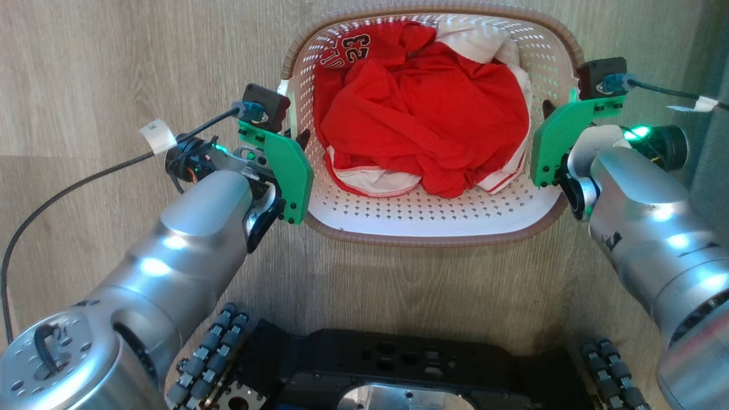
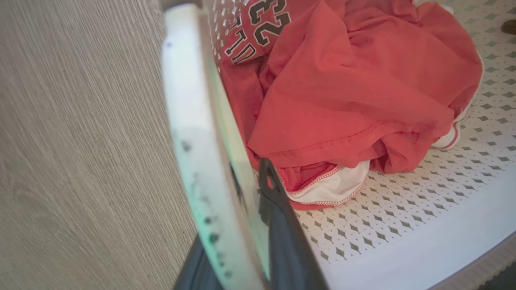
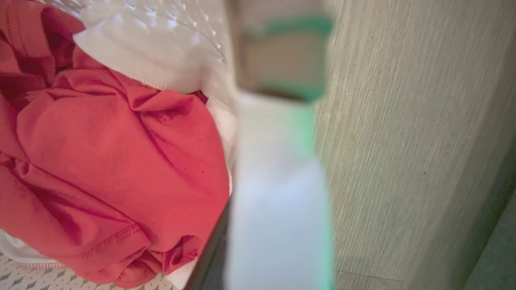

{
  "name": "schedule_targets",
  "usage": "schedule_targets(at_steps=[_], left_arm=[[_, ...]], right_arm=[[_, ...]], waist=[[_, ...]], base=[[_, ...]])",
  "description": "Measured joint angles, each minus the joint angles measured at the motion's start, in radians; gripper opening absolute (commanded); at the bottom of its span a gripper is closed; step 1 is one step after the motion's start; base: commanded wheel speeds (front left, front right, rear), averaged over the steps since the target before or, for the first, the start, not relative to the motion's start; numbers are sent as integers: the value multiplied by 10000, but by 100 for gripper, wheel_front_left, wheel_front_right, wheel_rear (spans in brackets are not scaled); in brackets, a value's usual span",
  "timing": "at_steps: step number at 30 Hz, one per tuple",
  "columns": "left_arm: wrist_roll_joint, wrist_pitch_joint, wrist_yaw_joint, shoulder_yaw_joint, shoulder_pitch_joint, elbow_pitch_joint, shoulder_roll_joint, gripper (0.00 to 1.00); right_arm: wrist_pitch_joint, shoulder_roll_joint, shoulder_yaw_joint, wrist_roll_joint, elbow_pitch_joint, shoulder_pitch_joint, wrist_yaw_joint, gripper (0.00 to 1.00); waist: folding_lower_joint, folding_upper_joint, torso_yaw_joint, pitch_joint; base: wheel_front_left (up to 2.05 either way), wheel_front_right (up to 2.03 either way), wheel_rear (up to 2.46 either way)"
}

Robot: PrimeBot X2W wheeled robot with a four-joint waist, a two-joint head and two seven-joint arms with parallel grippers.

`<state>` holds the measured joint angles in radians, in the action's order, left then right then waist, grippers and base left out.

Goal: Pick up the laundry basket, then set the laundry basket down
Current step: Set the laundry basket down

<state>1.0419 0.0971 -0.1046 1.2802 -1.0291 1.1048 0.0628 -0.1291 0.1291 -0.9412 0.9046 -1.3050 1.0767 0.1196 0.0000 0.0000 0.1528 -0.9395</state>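
Head overhead, wrists hugging basket (image 1: 421, 215) sides

The laundry basket (image 1: 427, 213) is white, pierced all over with small diamond-shaped holes, under a brown woven-look rim. Inside lie red clothes (image 1: 421, 114) with white trim. One bears a dark, white-edged "23", and a white garment (image 1: 478, 40) lies alongside. The floor (image 1: 85, 74) is pale grey-beige wood grain. The arms (image 1: 193, 228) are silver, their plates (image 1: 287, 165) green.

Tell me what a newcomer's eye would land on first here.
A heap of red clothes, a jersey numbered 23 among them, lies in the white laundry basket at the centre of the head view. The left gripper and right gripper clamp its opposite sides, with pale wood flooring all round.
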Motion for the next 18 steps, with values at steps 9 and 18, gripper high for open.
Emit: schedule_targets(at_steps=[9, 18], left_arm=[[-4, -36, 56, 2, 0, -150, -8, 0], [-222, 236, 253, 67, -144, -291, -90, 100]], right_arm=[[98, 88, 380, -383, 6, 41, 13, 0], [125, 150, 593, -1177, 63, 52, 54, 100]], waist=[[0, 1, 124, -63], [0, 1, 204, -26]], base=[[0, 0, 0], [0, 0, 0]])
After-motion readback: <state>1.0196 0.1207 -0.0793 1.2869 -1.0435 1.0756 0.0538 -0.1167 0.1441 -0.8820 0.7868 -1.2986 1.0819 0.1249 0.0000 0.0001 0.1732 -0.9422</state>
